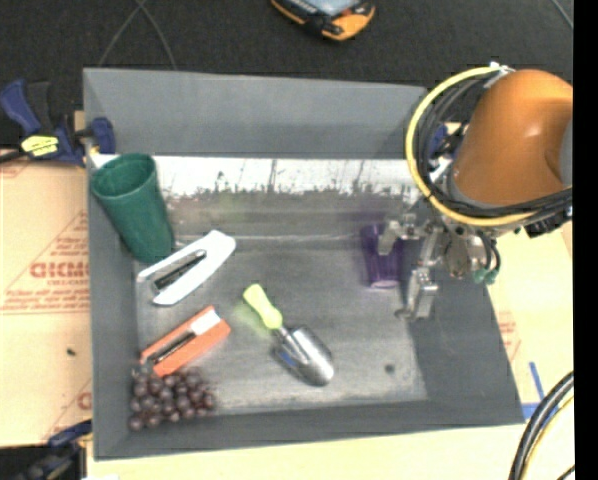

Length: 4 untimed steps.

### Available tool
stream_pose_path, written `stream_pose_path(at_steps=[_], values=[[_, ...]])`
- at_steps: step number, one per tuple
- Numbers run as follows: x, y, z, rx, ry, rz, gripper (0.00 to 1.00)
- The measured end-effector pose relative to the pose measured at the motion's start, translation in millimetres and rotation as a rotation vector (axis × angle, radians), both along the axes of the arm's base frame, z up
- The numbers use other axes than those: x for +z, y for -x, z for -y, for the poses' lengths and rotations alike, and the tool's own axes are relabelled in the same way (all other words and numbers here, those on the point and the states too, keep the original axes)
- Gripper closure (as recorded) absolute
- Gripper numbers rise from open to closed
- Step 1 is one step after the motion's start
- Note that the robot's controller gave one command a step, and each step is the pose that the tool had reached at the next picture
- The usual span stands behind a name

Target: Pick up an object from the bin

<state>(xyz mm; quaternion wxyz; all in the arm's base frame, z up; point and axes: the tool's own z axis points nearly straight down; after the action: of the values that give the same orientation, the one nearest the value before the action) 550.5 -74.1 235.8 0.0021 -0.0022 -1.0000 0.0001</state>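
The bin (259, 118) has its right wall close to the gripper (411, 273), which hangs just beside a small purple block (382, 260) at the right end. Can't tell how open it is. A misaligned close could just shove the block away.

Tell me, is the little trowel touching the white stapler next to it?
Apart. The camera view shows a strip of bare bin floor between the trowel's yellow-green handle and the white stapler's near end.
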Motion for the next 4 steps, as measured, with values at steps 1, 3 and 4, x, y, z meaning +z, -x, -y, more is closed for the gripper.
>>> stream_pose_path(at_steps=[1, 3, 4], values=[[4.7, -1.4, -0.3, 0.003, 0.001, 0.008, 0.00], [-74.1, 15.3, -110.3, -0.063, 0.003, 0.022, 0.00], [-118.2, 70.7, -118.1, -0.328, 0.001, 0.000, 0.00]])
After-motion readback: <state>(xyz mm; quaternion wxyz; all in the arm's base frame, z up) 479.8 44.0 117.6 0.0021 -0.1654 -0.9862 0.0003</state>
